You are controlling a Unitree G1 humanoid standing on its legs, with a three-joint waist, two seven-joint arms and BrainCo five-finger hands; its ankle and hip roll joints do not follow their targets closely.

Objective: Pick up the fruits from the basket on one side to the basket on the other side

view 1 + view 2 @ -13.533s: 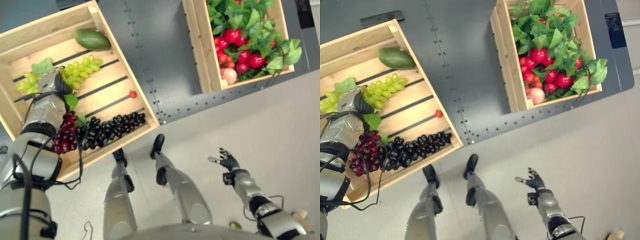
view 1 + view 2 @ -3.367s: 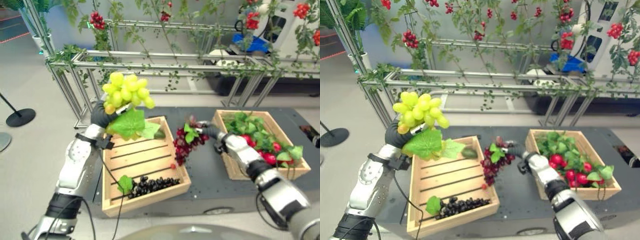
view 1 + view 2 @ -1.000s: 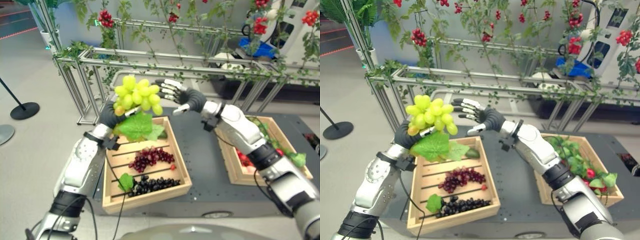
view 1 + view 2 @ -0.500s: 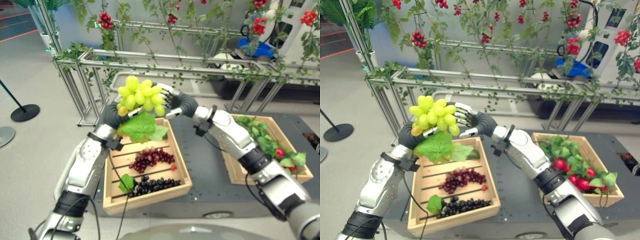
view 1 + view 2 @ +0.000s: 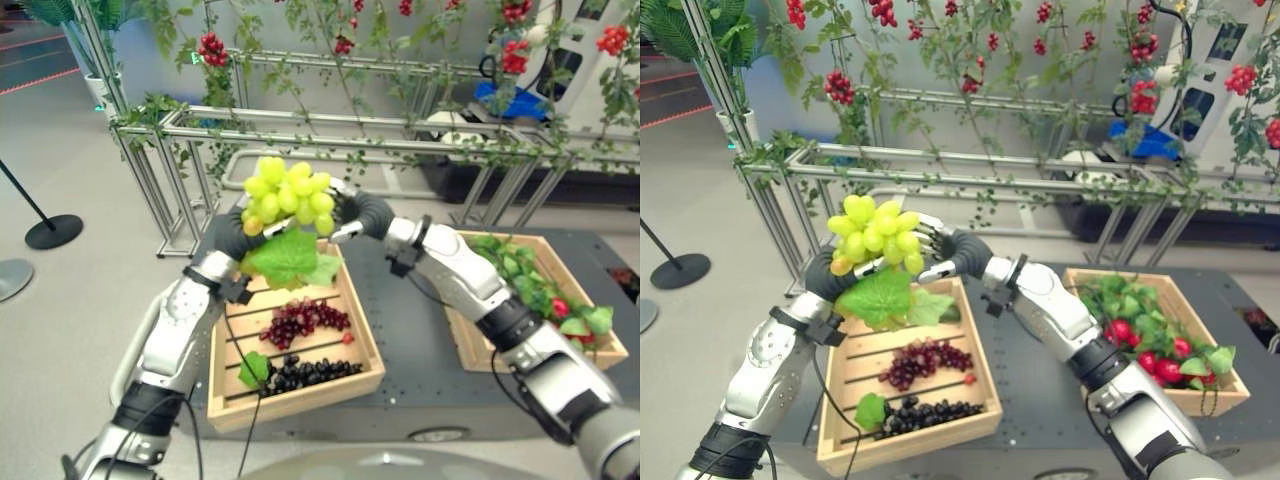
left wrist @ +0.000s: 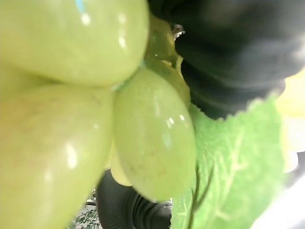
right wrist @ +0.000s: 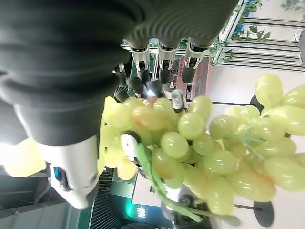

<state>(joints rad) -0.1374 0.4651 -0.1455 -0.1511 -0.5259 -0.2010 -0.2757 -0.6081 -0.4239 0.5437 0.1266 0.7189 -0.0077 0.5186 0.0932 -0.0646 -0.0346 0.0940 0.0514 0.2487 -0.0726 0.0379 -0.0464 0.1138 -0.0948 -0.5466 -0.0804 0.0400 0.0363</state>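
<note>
Green grapes (image 5: 288, 193), one bunch with two leaves hanging under it, are held up in the air above the back edge of the left crate (image 5: 290, 395). The left hand (image 5: 228, 234) has its fingers curled round the upper part of the bunch, so the rest hangs down below the fist with its long axis near vertical. The right hand (image 5: 945, 247) sits against the far side of the bunch, fingers (image 7: 162, 57) straight and thumb apart, touching the grapes.

Two wooden crates stand on the dark bench (image 5: 410, 340), well apart with bare bench between them. The left crate holds one red bunch (image 5: 300, 320), one black bunch (image 5: 305, 372) with a leaf, and one loose red berry (image 5: 346, 338). The right crate (image 5: 1200, 398) holds leaves and several red fruits. Behind the bench runs a metal rail frame (image 5: 400, 140) hung with vines and red berries.
</note>
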